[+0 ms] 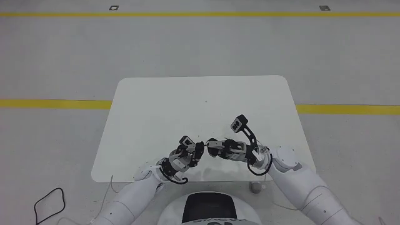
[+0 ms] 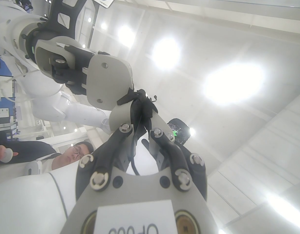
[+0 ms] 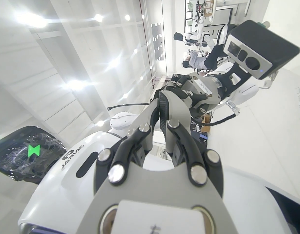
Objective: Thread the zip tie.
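Over table (image 1: 200, 100), left end effector (image 2: 140, 114) and right end effector (image 3: 158, 109) clench shared zip tie (image 3: 128, 104).

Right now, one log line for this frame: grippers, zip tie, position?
left gripper: shut on zip tie | right gripper: shut on zip tie | tips meeting above table, robot-side edge | threaded: cannot tell

Green hourglass sign (image 3: 33, 150) on black panel (image 3: 13, 161); white printed label (image 2: 134, 218) on left gripper (image 2: 141, 115).
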`<state>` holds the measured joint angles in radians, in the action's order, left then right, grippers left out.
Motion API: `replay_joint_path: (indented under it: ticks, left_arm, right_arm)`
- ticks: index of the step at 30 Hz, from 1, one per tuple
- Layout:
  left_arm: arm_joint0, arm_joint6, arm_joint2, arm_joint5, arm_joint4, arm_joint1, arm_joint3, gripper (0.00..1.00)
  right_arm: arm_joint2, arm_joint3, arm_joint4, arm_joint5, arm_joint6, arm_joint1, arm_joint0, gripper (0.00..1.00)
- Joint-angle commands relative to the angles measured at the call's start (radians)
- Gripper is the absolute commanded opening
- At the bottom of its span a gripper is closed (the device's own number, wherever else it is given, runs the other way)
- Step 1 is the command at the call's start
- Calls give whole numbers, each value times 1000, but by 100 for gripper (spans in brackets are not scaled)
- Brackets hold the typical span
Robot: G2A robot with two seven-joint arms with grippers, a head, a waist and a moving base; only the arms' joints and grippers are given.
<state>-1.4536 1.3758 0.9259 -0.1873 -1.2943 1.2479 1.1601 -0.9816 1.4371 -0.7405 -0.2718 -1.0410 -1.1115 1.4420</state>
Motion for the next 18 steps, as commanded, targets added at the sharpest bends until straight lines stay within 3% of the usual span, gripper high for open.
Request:
replay_joint_path:
  ticks: [1,18]
  left_arm:
    - [0,0,0,0,0,0,0,0]
    - [0,0,0,0,0,0,0,0]
  right_arm:
    - [-1,0,1,1,-1,0,1,0]
    - [-8,-4,14,9,-5,-3,6,0]
